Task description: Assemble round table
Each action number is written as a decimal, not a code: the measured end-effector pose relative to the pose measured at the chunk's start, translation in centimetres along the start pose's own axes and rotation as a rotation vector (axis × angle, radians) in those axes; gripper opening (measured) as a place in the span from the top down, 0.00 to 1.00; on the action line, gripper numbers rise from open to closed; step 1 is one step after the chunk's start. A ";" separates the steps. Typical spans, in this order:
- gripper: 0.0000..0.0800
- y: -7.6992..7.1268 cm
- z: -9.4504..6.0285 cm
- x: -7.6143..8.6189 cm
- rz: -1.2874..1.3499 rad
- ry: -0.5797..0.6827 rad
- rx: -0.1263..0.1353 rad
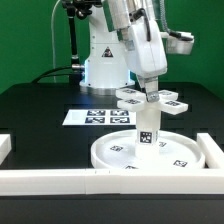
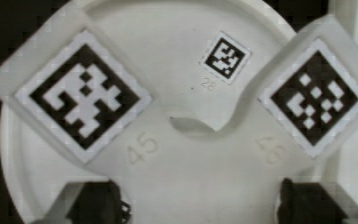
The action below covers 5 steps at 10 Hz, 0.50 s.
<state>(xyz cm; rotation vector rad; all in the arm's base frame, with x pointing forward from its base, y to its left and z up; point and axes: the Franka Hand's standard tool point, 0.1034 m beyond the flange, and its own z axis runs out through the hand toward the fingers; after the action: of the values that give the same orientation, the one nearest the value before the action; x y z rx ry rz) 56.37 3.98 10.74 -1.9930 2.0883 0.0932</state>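
Note:
The round disc (image 1: 112,152) lies flat at the front of the table. The short leg (image 1: 148,128) stands upright on its middle. The cross-shaped foot (image 1: 131,98) sits on top of the leg, its tagged arms spread out. My gripper (image 1: 150,90) comes down from above and is shut on the foot's middle. In the wrist view the foot (image 2: 194,150) fills the space between my two dark fingers (image 2: 101,202), so the gripper (image 2: 208,192) holds it. Two arms with large tags (image 2: 78,100) reach outward, and the disc (image 2: 149,25) shows beyond with a small tag.
The marker board (image 1: 98,117) lies behind the disc. White rail bars run along the front (image 1: 50,181) and the exterior view's right (image 1: 211,150), boxing in the disc. The arm's white base (image 1: 100,60) stands at the back.

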 end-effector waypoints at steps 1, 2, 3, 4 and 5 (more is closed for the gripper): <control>0.45 0.0 0.0 0.0 0.088 -0.004 0.003; 0.45 -0.1 -0.1 0.0 0.150 -0.007 0.006; 0.45 -0.1 -0.1 0.1 0.171 -0.007 0.007; 0.45 -0.1 -0.1 0.1 0.200 -0.008 0.009; 0.45 -0.1 0.0 0.0 0.186 -0.008 0.008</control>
<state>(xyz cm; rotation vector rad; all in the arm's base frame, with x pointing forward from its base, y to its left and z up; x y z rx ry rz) 56.46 3.93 10.76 -1.7869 2.2609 0.1266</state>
